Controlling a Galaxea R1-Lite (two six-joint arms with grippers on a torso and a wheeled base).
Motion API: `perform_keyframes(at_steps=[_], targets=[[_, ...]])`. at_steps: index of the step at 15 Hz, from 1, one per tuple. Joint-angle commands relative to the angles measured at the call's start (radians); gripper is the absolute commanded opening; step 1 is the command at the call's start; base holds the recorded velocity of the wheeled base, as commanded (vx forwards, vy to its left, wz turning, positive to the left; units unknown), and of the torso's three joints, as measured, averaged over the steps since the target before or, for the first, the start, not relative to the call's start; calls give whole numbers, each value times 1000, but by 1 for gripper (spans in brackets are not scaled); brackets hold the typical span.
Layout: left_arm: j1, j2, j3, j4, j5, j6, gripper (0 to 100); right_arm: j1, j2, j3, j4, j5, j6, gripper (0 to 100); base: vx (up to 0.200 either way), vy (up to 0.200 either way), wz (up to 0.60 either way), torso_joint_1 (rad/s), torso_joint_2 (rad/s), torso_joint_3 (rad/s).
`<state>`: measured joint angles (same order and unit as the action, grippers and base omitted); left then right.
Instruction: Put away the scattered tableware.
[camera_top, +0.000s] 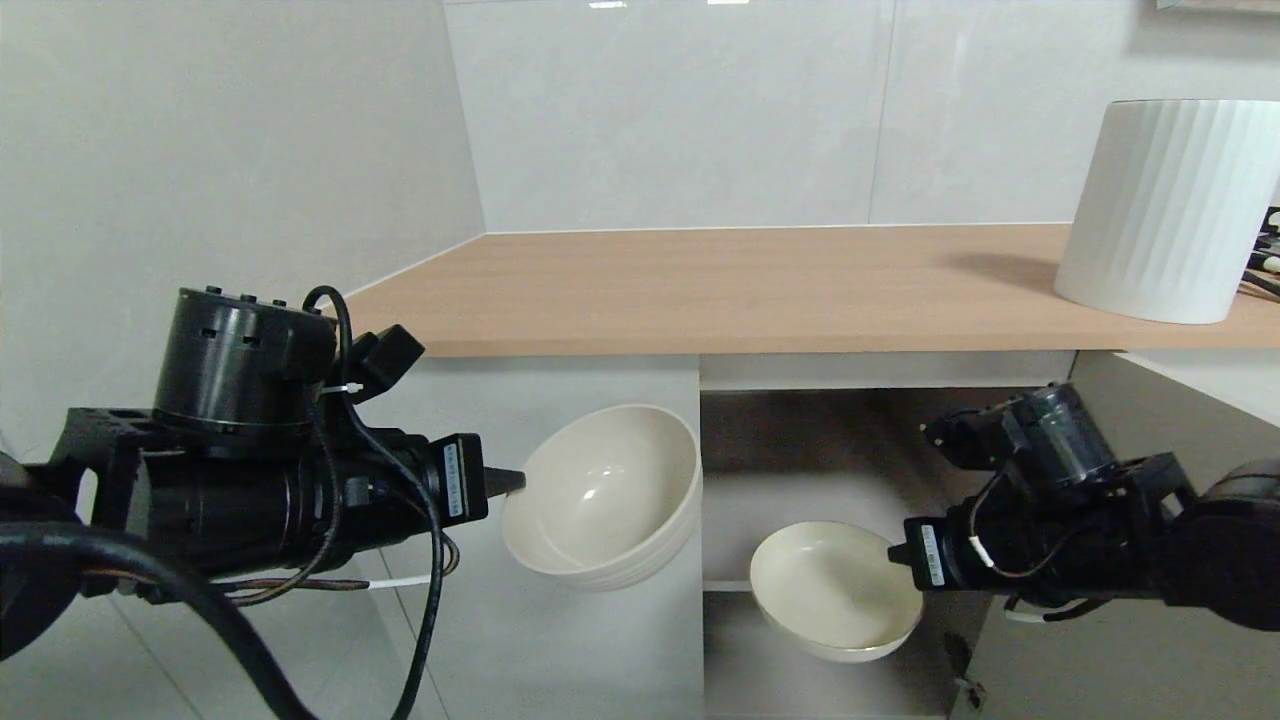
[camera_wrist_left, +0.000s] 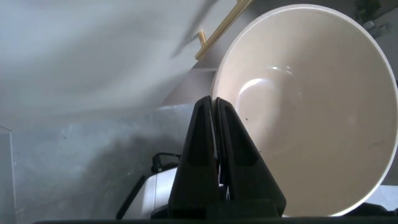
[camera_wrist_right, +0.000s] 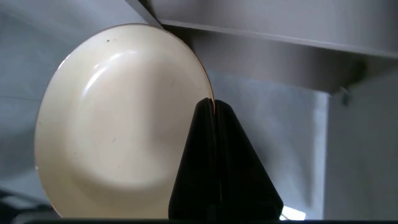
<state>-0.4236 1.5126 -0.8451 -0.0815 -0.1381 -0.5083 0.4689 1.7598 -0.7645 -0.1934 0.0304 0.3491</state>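
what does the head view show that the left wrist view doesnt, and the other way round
Head view adds: the wooden countertop, a white ribbed container standing on it, the open cabinet below, and the right gripper shut on the rim of a shallow bowl.
Left wrist view adds: a close look at the left gripper, its fingers pinched on the deep bowl at the rim, and a thin tan bar beyond it that I cannot identify.
Shared: the left gripper holding the deep bowl, tilted.

Wood counter (camera_top: 750, 290); white ribbed pot (camera_top: 1165, 210), maybe
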Motion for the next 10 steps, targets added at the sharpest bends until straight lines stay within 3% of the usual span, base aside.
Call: perform_keyframes(at_steps=[1,6,10], targets=[[0,12,0,0,0,-1,0,16,184,60,-147,-4,1,0,0,0,0,0,0,0],[0,1,0,-1,0,-1,0,-65,386,30,-390,-38,-42,0,0,0,0,0,0,0],[0,-2,0,-1,0,-1,0,-79,507,-72,-457,-133,-41,0,0,0,0,0,0,0]])
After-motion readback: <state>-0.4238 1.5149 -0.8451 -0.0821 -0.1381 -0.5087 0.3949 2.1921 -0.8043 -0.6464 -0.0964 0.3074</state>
